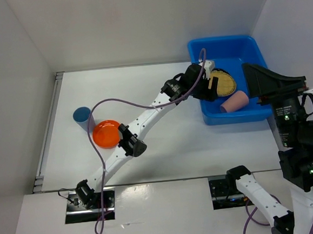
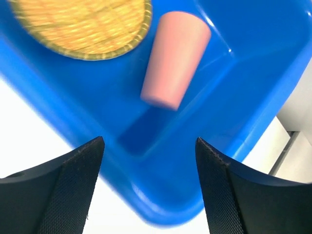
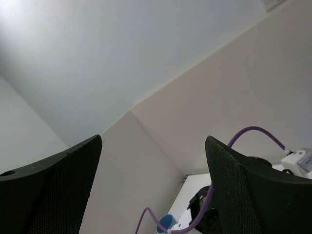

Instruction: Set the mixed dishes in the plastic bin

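The blue plastic bin point(image 1: 248, 47) stands at the far right. In it lie a tan woven plate point(image 1: 224, 83) and a pink cup point(image 1: 235, 102) on its side. Both show in the left wrist view, the plate point(image 2: 83, 27) and the cup point(image 2: 173, 58), with the bin wall point(image 2: 234, 97). My left gripper point(image 1: 209, 84) hangs open and empty over the bin's left part point(image 2: 148, 141). An orange plate point(image 1: 106, 133) and a blue cup point(image 1: 82, 114) sit on the table at the left. My right gripper point(image 1: 254, 79) is raised over the bin's right side, open and empty point(image 3: 153, 139). A black plate's edge shows from under the tan plate; the green and second tan plates are not in view.
White walls enclose the table on the left, back and right. The left arm and its purple cable point(image 1: 122, 100) stretch across the middle of the table. The blue cup point(image 3: 165, 223) shows small at the bottom of the right wrist view.
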### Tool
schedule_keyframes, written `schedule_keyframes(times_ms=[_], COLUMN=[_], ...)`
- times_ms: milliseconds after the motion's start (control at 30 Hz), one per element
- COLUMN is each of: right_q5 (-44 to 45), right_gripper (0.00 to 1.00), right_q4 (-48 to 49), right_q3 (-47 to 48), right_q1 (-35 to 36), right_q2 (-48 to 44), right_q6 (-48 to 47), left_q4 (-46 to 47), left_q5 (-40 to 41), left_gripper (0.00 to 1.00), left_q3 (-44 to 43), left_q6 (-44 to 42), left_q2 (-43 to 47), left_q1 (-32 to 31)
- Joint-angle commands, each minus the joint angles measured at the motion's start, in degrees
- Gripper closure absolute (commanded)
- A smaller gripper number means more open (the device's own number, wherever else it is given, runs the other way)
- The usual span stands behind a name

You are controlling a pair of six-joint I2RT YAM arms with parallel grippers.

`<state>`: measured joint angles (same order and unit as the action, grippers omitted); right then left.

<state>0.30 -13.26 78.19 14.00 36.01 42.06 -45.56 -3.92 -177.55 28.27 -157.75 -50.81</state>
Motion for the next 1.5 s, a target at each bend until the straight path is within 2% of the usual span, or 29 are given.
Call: schedule_keyframes(times_ms=[0, 67, 300, 333, 367, 433, 467, 567, 600, 633, 667, 700, 733, 767, 833, 867, 900, 1033, 1067, 1167, 1300, 1467], right_q5=[1.90, 1.90, 1.91, 1.90, 1.21, -0.37, -1.51, -5.73, -6.96, -9.50, -10.83, -12.41, -14.95, -15.93, -17.51, -18.30, -18.31, -18.83, -18.84, -19.46, -20.50, -21.04], right_gripper=[0.09, 0.09, 0.09, 0.09, 0.09, 0.09, 0.09, 0.09, 0.09, 0.09, 0.09, 0.09, 0.09, 0.09, 0.09, 0.09, 0.09, 0.09, 0.09, 0.09, 0.09, 0.09], right_q4=[1.84, 1.83, 4.72, 4.73, 4.73, 3.08, 3.06, 3.06, 3.06, 2.54, 2.53, 2.53, 3.06, 3.67, 3.68, 3.68, 3.07, 1.57, 1.57, 1.04, 1.56, 1.57], right_q3=[5.12, 6.44, 4.17, 3.46, 3.46, 1.80, 1.09, -2.51, -3.30, -3.92, -3.93, -5.23, -5.77, -6.38, -8.05, -8.06, -8.84, -9.46, -9.98, -10.51, -11.13, -12.18], right_q1=[0.33, 0.33, 0.33, 0.33, 0.33, 0.33, 0.33, 0.33, 0.33, 0.33, 0.33, 0.33, 0.33, 0.33, 0.33, 0.33, 0.33, 0.33, 0.33, 0.33, 0.33, 0.33], right_q2=[-1.03, -1.03, -1.03, -1.03, -1.03, -0.50, 0.28, 1.95, 3.18, 3.97, 4.85, 6.08, 6.70, 7.23, 8.11, 8.72, 8.73, 9.25, 9.78, 10.31, 11.45, 11.98], right_q6=[-1.89, -1.90, -0.14, -0.14, -0.14, -0.14, -0.14, 1.00, 1.00, 1.00, 1.00, 1.52, 1.53, 2.23, 2.23, 2.23, 1.54, -0.23, -0.84, -1.46, -1.46, -1.99], left_q4=[-4.59, -8.38, -28.95, -28.97, -27.32, -23.62, -20.30, -13.62, -12.46, -11.75, -11.05, -10.43, -9.73, -8.50, -7.44, -6.22, -6.21, -3.84, -3.83, -1.64, 1.96, 3.89], left_q5=[4.53, 7.96, 18.51, 18.51, 19.99, 21.93, 23.94, 24.75, 23.71, 22.65, 21.08, 17.76, 16.16, 14.75, 11.32, 10.26, 8.69, 8.14, 8.14, 4.02, 1.90, 1.21], left_gripper=[0.18, 0.18, 0.13, 0.13, 0.11, 0.11, 0.10, 0.10, 0.10, 0.10, 0.12, 0.15, 0.22, 0.27, 0.35, 0.42, 0.44, 0.38, 0.36, 0.33, 0.32, 0.32], left_q3=[-2.09, -2.09, -2.09, 2.34, 17.88, 30.54, 42.26, 59.03, 68.21, 72.31, 75.66, 78.47, 83.20, 84.99, 87.63, 89.56, 90.27, 94.05, 95.02, 98.62, 101.44, 100.92], left_q6=[-2.86, -3.40, -5.07, -4.20, -3.15, -1.30, -0.77, -0.15, -0.15, -0.15, -0.15, -0.15, -1.63, -1.64, -2.26, -2.87, -2.87, -6.46, -7.26, -9.19, -9.20, -8.06], left_q2=[11.47, 14.91, 36.51, 40.90, 49.99, 58.05, 65.48, 77.72, 79.95, 82.67, 83.39, 83.92, 84.45, 84.45, 84.97, 84.98, 84.98, 83.84, 83.31, 80.94, 79.36, 75.40], left_q1=[0.27, 0.80, 6.41, 7.03, 7.82, 10.01, 11.33, 19.58, 21.95, 24.50, 29.75, 32.41, 34.70, 38.99, 42.96, 46.73, 48.42, 56.33, 60.35, 66.08, 67.24, 67.24])
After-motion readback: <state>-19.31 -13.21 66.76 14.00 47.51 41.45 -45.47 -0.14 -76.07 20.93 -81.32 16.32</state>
